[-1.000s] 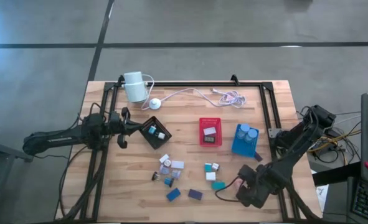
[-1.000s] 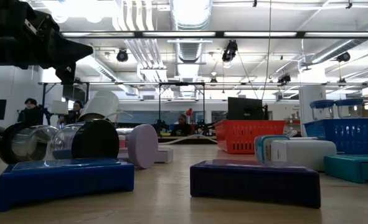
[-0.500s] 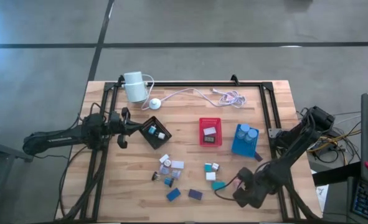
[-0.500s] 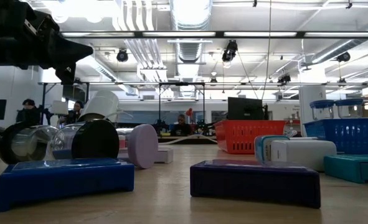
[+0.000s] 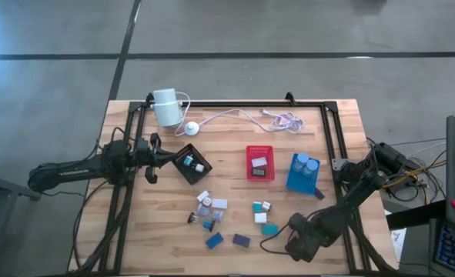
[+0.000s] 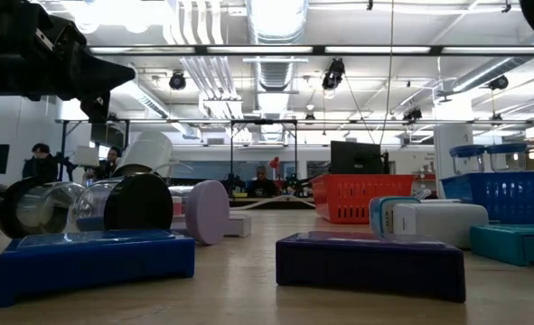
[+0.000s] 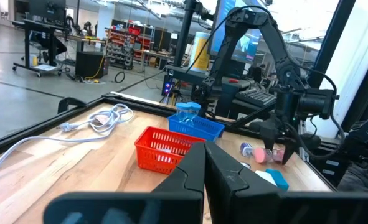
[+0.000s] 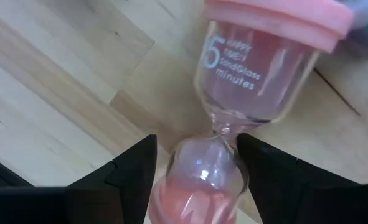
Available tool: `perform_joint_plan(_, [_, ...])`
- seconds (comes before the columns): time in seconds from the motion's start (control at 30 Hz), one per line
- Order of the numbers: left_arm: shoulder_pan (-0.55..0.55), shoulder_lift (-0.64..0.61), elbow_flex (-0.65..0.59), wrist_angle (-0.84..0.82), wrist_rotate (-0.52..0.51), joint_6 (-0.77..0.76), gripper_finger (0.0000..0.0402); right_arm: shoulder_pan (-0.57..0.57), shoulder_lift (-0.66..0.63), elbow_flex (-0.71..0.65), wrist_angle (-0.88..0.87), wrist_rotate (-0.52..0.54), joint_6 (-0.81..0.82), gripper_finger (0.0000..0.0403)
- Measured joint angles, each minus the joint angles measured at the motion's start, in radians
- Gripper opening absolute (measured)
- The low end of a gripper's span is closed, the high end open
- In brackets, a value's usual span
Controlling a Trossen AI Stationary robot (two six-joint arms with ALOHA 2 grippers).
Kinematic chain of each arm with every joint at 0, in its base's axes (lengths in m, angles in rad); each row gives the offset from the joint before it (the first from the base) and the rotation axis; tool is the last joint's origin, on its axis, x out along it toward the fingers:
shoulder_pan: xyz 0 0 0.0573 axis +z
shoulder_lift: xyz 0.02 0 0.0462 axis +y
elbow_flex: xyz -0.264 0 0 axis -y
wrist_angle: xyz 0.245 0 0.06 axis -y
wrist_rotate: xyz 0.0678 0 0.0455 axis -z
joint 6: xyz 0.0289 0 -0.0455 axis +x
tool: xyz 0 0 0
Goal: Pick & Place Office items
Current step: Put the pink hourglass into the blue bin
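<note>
The office items are small blocks and short cylinders lying in two loose groups [image 5: 210, 211] [image 5: 262, 215] on the wooden table. A blue block [image 6: 95, 262] and a purple block [image 6: 370, 262] lie nearest the near edge. My right gripper [image 8: 196, 168] points steeply down near the table's near right edge [image 5: 296, 231]. It is part open around a pink sand timer [image 7: 252, 151]. My left gripper [image 7: 203, 180] is shut and held level by the black tray [image 5: 190, 163], at the table's left. My right gripper has one glass bulb [image 8: 202, 180] of the sand timer between its two open fingers, next to the narrow waist. The fingers come from above and lie across the timer. The other bulb and its pink end cap [image 8: 277, 22] stick out sideways. Whether the timer touches the table I cannot tell.
A red tray [image 5: 260, 162] and a blue tray [image 5: 304, 173] stand mid-table, each with pieces in it. A white cylinder [image 5: 166, 108] stands at the far left, its cable [image 5: 242, 117] running along the far edge. A black frame [image 5: 331, 131] borders the work area.
My right gripper has sunk toward the table and shifted a little toward the near edge and the left, its finger gap unchanged. Part of its arm now shows in the low view's top right corner.
</note>
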State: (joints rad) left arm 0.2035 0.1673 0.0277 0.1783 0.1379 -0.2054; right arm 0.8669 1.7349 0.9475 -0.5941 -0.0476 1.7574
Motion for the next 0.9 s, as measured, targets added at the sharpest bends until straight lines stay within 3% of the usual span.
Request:
perform_joint_plan(0.13, [0.000,0.000,0.000,0.000,0.000,0.000,0.0005,0.000,0.006,0.015,-0.015,-0.007,-0.051,0.0206])
perform_joint_plan(0.27, [-0.001,0.000,0.000,0.000,-0.001,0.003,0.0005,-0.002,0.011,0.050,-0.031,-0.009,-0.119,0.0161])
perform_joint_plan(0.47, [-0.001,0.000,0.000,0.001,-0.002,0.003,0.0005,-0.024,0.010,0.092,-0.081,0.021,-0.247,0.0159])
perform_joint_plan(0.7, [-0.004,0.002,0.000,0.005,0.057,-0.002,0.0005,-0.106,0.008,0.226,-0.364,0.061,-0.430,0.0159])
perform_joint_plan(0.9, [-0.033,0.038,0.000,0.061,0.140,-0.009,0.0005,-0.221,0.008,0.407,-0.584,0.228,-0.680,0.0159])
